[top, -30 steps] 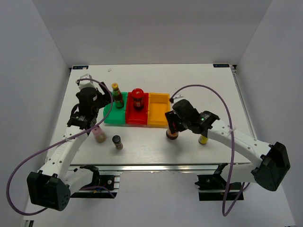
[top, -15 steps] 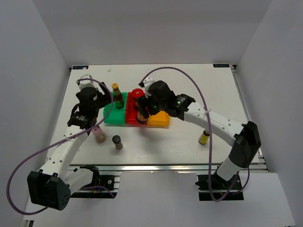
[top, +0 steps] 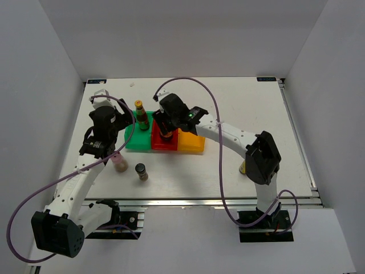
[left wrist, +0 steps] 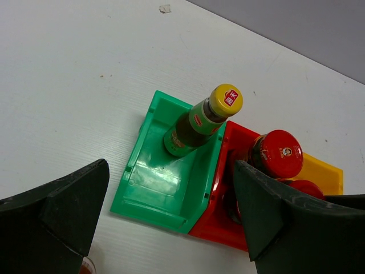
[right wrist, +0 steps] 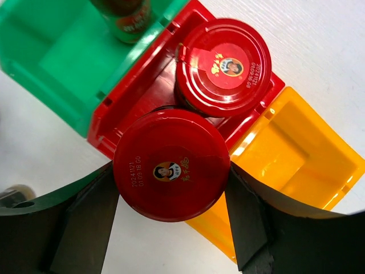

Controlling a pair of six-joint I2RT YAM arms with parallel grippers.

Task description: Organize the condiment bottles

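My right gripper (right wrist: 171, 174) is shut on a squat dark red-lidded jar (right wrist: 170, 164) and holds it at the near end of the red bin (right wrist: 112, 119), just in front of the second red-lidded jar (right wrist: 223, 65) standing in that bin. I cannot tell whether the held jar rests on the bin floor. The tall dark yellow-capped bottle (top: 140, 114) stands in the green bin (top: 137, 140). My left gripper (left wrist: 171, 168) is open and empty, above the table left of the green bin. The pink shaker (top: 120, 163), small dark shaker (top: 141, 171) and small yellow bottle (top: 243, 168) stand on the table.
The orange bin (top: 191, 141) sits right of the red bin with nothing in it. The three bins stand side by side mid-table. My right arm (top: 228, 134) arches across the orange bin and partly hides the yellow bottle.
My right gripper has carried the red-lidded jar from the table in front of the orange bin back and left to the red bin. The left arm has barely moved.
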